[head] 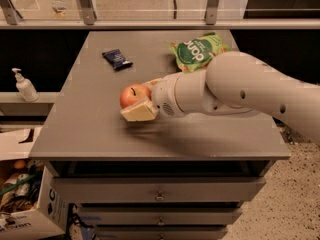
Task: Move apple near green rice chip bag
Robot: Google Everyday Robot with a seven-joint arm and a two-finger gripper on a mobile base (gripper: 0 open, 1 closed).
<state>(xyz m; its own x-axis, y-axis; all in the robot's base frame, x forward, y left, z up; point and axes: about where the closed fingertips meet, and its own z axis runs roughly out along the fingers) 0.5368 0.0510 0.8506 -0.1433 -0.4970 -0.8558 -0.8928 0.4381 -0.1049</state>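
Camera view: apple (131,95), round, red-orange with a yellowish blush and dark stem, sat within the gripper (137,99), left of the worktop's centre. Gripper: fingers clamped on the apple, one cream pad (140,112) beneath it. Green rice chip bag (196,51): toward the far right corner, apart from the apple.

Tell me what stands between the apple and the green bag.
Part of the gripper and arm. The gripper holds the apple mid-table; bare table also separates it from the bag. The blue packet lies off that line.
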